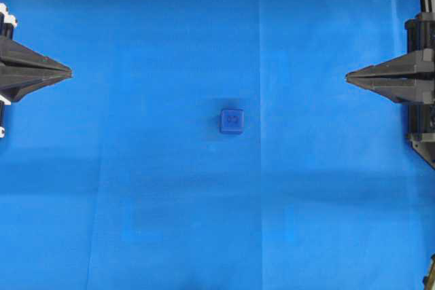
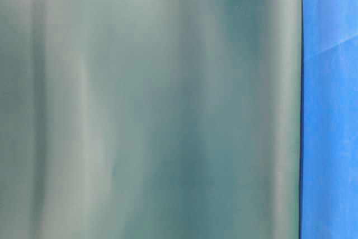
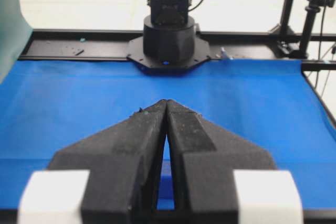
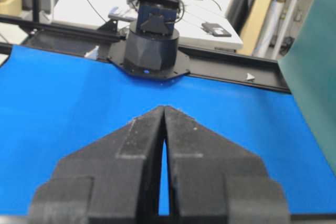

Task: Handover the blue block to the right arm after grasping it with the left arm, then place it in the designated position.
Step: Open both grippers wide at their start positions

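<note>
overhead: left gripper (image 1: 68, 72) pressed together at the left edge, right gripper (image 1: 349, 77) likewise at the right edge, tips facing each other. blue block (image 1: 232, 121) flat on the blue cloth (image 1: 136, 202) between them, a little below their shared line, somewhat nearer the right tips yet due for the left arm first. cube, so no long axis; faces nearly square to the frame, dark mark up.

table-level: blocked by a grey-green blur.

left wrist: fingers (image 3: 142, 140) touching at the tips, nothing pinched.

right wrist: fingers (image 4: 142, 140) touching too, empty.
</note>
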### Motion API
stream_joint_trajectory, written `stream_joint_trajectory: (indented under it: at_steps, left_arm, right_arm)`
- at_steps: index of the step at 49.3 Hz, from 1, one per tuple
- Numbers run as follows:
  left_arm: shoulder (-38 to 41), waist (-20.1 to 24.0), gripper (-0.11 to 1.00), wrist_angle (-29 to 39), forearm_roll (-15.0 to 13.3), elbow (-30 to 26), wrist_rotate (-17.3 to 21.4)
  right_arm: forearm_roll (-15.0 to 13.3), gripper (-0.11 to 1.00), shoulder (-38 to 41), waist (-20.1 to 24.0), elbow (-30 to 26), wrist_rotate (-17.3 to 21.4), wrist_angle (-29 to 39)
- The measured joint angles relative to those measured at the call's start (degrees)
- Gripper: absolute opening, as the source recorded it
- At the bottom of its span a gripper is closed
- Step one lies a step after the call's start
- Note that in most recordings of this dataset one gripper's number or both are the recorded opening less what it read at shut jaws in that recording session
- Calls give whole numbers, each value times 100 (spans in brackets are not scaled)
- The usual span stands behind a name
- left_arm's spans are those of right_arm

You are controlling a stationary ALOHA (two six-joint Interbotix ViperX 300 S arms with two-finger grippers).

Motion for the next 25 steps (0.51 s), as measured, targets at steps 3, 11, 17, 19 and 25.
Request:
stream_joint_trajectory:
  at_steps: [3,11,17,19,25]
  left_arm:
    - [0,0,0,105,0,0,-9]
    - [-9,-9,0,255,0,0,-9]
    - [-44,-9,0,281,9,0,0]
    - [-53,-9,0,281,9,0,0]
    - [-44,-9,0,281,0,0,0]
  right_arm:
    - [0,-1,18,0,0,-18,18]
    - [0,-3,105,-18,-88,-26,483]
    - [0,-3,123,-35,-141,-26,545]
    - [0,-3,123,-53,-149,-26,536]
    - [0,-3,123,-132,-141,-26,536]
